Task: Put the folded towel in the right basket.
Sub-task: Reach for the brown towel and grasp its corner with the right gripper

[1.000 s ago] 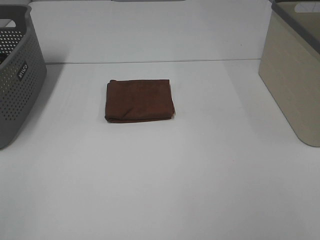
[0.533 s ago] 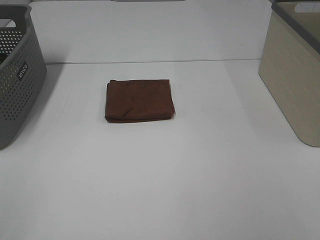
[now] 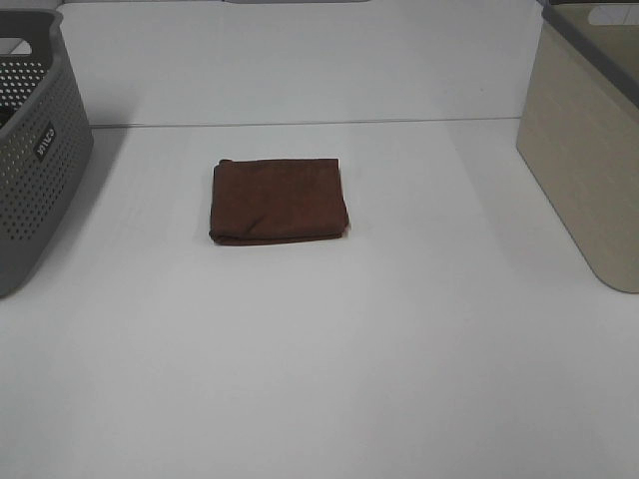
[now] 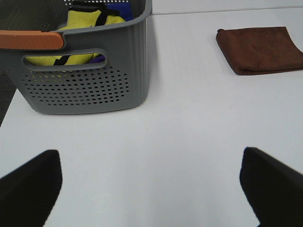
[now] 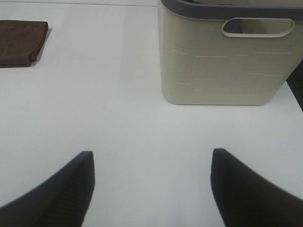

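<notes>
A folded brown towel [image 3: 279, 200] lies flat on the white table, left of centre; it also shows in the left wrist view [image 4: 259, 49] and the right wrist view [image 5: 21, 42]. The beige basket [image 3: 587, 150] stands at the right edge, and shows in the right wrist view [image 5: 227, 61]. Neither arm appears in the exterior high view. My left gripper [image 4: 151, 189] is open and empty, near the grey basket, far from the towel. My right gripper [image 5: 151, 184] is open and empty, in front of the beige basket.
A grey perforated basket [image 3: 35, 150] stands at the left edge; in the left wrist view it [image 4: 85, 71] holds yellow and blue items. The table's [image 3: 319, 359] far edge runs behind the towel.
</notes>
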Available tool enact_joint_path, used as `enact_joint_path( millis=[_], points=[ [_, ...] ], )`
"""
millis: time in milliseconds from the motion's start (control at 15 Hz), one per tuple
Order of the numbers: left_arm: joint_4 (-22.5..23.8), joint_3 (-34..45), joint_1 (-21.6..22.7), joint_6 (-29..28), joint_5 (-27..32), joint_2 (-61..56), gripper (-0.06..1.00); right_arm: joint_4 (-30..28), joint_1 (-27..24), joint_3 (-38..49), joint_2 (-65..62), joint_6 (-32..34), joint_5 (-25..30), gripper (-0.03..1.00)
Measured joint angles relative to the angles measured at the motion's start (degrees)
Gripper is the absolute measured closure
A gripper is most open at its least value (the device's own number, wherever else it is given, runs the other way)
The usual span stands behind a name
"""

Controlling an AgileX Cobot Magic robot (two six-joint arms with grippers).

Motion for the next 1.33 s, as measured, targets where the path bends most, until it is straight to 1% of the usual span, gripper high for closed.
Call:
enact_joint_path(
  millis=[1333],
  points=[
    [0.0,0.0,0.0,0.0,0.0,0.0,-0.02,0.0,0.0,0.0,0.0,0.0,0.0,0.3]
  ],
)
